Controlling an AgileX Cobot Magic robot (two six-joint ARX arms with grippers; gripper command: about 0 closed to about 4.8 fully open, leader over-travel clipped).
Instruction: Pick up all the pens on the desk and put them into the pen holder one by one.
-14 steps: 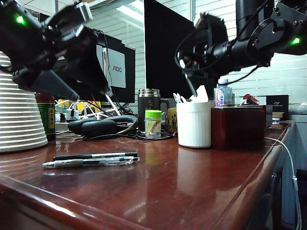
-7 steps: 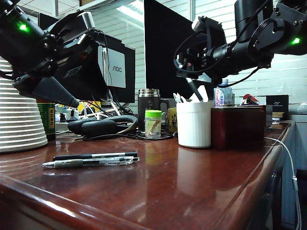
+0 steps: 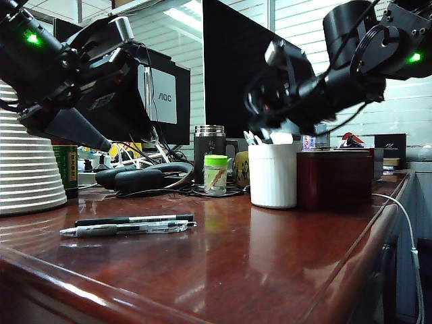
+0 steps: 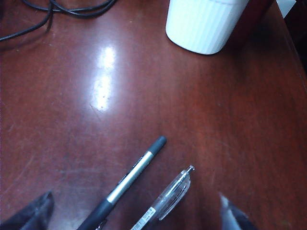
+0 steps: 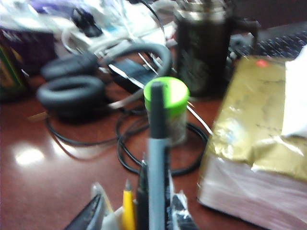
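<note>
Two pens lie side by side on the desk (image 3: 223, 270): a black one with a pale label (image 3: 135, 219) (image 4: 129, 184) and a clear one (image 3: 128, 230) (image 4: 169, 197). My left gripper (image 3: 125, 138) (image 4: 132, 211) hangs open above them, a fingertip on each side. The white ribbed pen holder (image 3: 273, 177) (image 4: 204, 26) stands further back. My right gripper (image 3: 266, 131) (image 5: 135, 215) hovers just over its rim, jaws apart. A dark grey pen (image 5: 157, 158) stands upright in the holder between them, beside a yellow pencil (image 5: 127, 206).
A big white ribbed object (image 3: 23, 169) stands at the left. A dark red box (image 3: 334, 179) sits against the holder's right side. Behind are a steel mug (image 3: 209, 152), a green-lidded jar (image 3: 216, 174), headphones (image 3: 142, 177), cables and a gold packet (image 5: 254, 110).
My right gripper held a pen tilted over the holder, then opened; the pen now stands in the holder. The right wrist has tipped down towards the rim. The pens on the desk have not moved.
</note>
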